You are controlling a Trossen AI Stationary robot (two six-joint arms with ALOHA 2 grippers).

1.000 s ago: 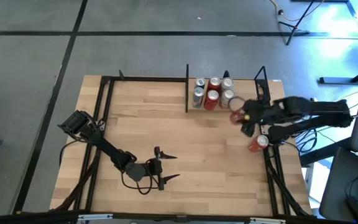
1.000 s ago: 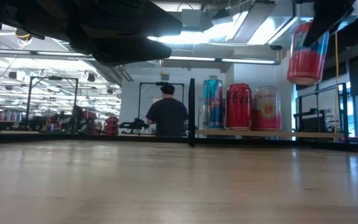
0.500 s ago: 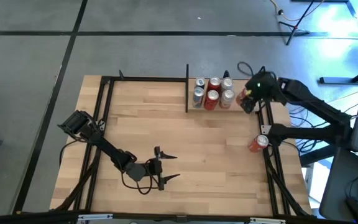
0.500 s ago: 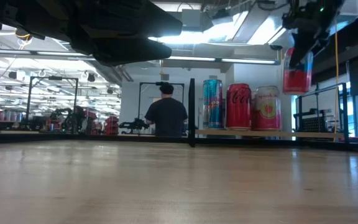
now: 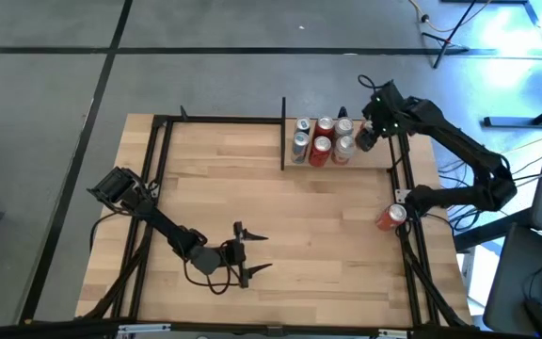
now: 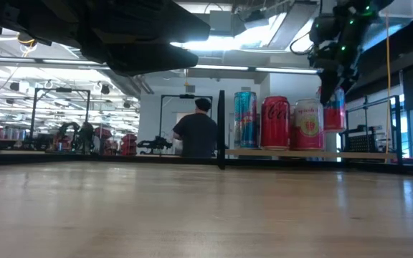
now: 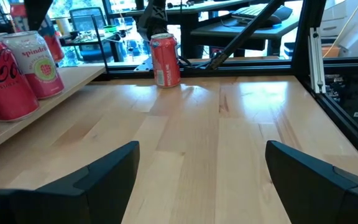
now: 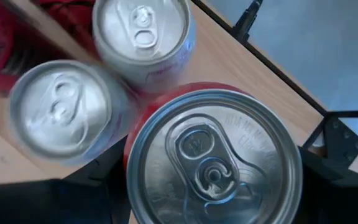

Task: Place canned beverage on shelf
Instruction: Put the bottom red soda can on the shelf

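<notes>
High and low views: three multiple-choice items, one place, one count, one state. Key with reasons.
1. Where is the loose red can? A) by the table's right edge B) table centre C) on the floor
2. Cans standing on the shelf, held one aside? A) three B) six C) eight
3. The right gripper is: A) open, empty B) shut on a can C) resting on the table
Key: 1 A, beside the right frame rail. 2 B, two rows of three. 3 B, the held can hangs above the plank.
</notes>
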